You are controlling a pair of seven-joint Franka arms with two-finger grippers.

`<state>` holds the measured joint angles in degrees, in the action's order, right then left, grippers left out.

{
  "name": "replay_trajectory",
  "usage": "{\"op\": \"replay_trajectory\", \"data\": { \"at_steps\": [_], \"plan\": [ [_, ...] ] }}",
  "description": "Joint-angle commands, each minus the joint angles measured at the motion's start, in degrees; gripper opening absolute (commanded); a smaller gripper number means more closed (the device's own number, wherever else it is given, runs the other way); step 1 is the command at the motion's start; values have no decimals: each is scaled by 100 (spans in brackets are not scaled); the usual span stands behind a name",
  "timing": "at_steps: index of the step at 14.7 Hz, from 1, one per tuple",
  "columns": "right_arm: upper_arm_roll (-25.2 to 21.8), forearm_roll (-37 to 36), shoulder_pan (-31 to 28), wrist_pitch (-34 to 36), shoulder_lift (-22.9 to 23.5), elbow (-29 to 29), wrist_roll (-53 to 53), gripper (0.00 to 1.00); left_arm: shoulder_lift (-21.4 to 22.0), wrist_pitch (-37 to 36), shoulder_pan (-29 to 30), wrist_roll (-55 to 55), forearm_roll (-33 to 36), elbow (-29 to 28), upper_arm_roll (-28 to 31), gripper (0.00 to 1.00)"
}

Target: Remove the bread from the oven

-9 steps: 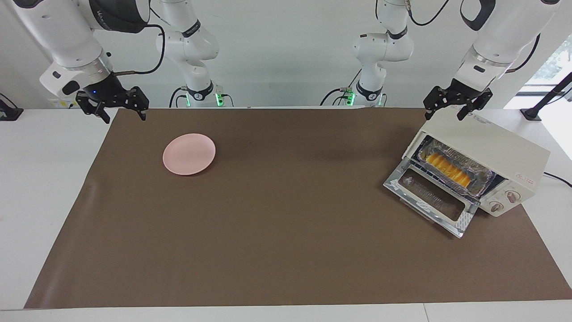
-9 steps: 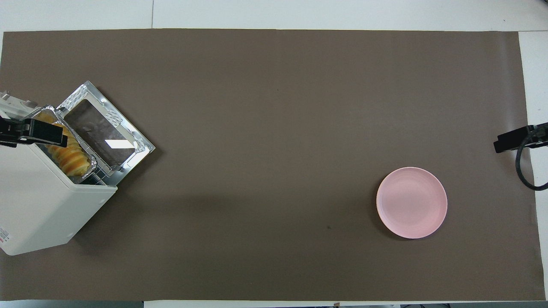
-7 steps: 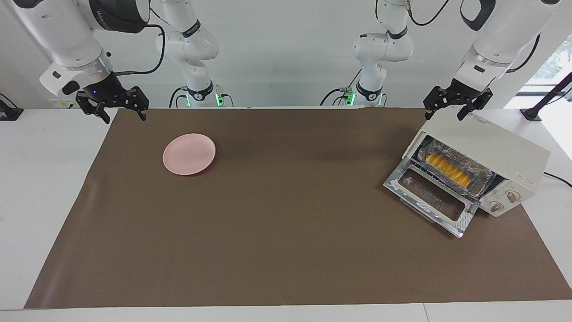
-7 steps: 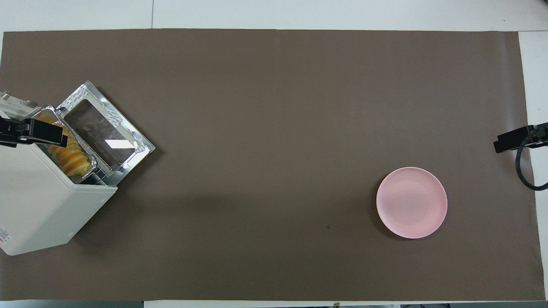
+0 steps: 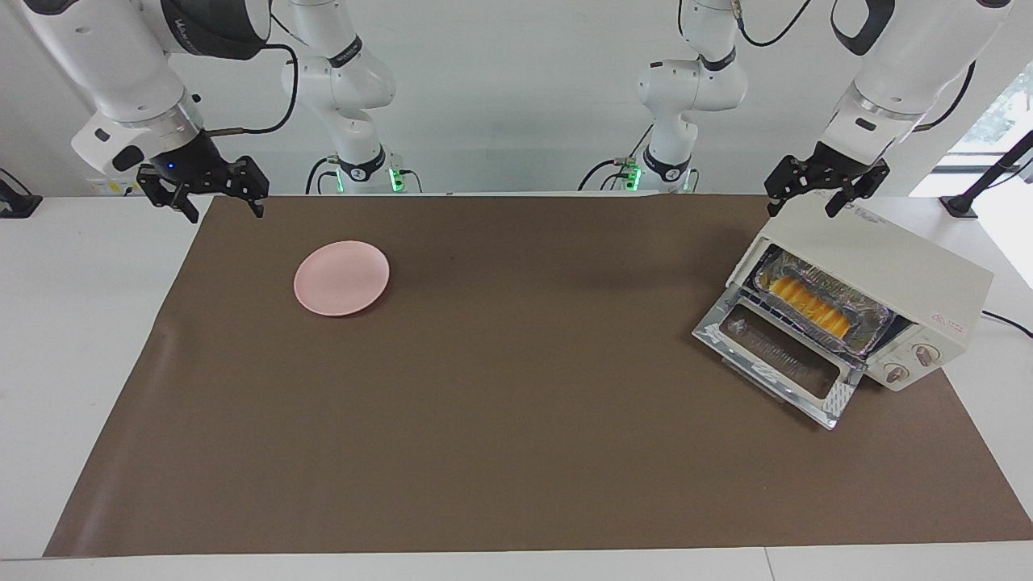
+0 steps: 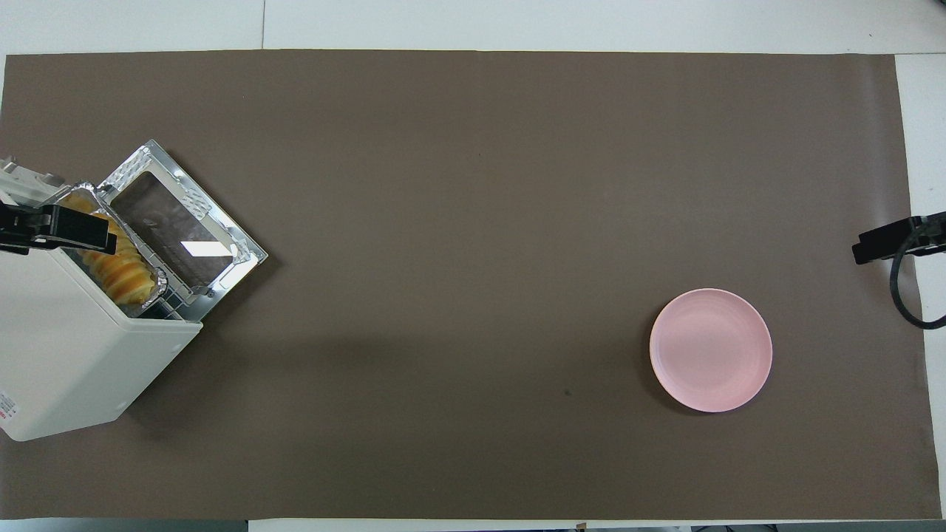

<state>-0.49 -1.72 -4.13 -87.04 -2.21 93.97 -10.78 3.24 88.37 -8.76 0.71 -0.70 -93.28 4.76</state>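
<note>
1. Taking the oven (image 5: 876, 278) as your landmark, you have its glass door (image 5: 779, 359) folded down flat, so the mouth is open for a reach.
2. You'll find the bread (image 5: 809, 307) not yet out of that oven, lying in a crinkled foil tray (image 5: 867, 316) on the wire rack.
3. Your left gripper (image 5: 813, 202) hangs over the oven's top corner, fingers spread and empty, judged ready to drop toward the mouth.
4. Your right gripper (image 5: 220, 210) waits well apart from the oven, fingers spread, holding nothing.
5. The pink plate (image 5: 341, 277) sits bare, well apart from the oven, likely the landing spot.
</note>
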Motion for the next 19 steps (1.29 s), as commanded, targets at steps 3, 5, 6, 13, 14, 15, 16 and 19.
{"op": "replay_trajectory", "data": {
  "at_steps": [3, 5, 6, 13, 14, 15, 16, 19],
  "plan": [
    [32, -30, -44, 20, -130, 139, -83, 100, 133, 496, -82, -361, 88, -173, 25, 100],
    [32, -30, -44, 20, -130, 139, -83, 100, -172, 445, -117, -676, 97, 150, 25, 100],
    [32, -30, -44, 20, -130, 139, -83, 100, -375, 383, -126, -774, 123, 378, 34, 100],
    [32, -30, -44, 20, -130, 139, -83, 100, -1930, 346, -468, -2977, 966, 1303, 34, 100],
    [32, -30, -44, 20, -130, 139, -83, 100, -2045, 513, -469, -3189, 1037, 1269, 60, 100],
    [32, -30, -44, 20, -130, 139, -83, 100, -2090, 810, -399, -3348, 1142, 1103, 69, 100],
    [32, -30, -44, 20, -130, 139, -83, 100, -2021, 1065, -390, -3411, 1169, 762, 104, 100],
    [32, -30, -44, 20, -130, 139, -83, 100, -1845, 1567, -346, -3534, 1370, -13, 157, 100]
  ]
}}
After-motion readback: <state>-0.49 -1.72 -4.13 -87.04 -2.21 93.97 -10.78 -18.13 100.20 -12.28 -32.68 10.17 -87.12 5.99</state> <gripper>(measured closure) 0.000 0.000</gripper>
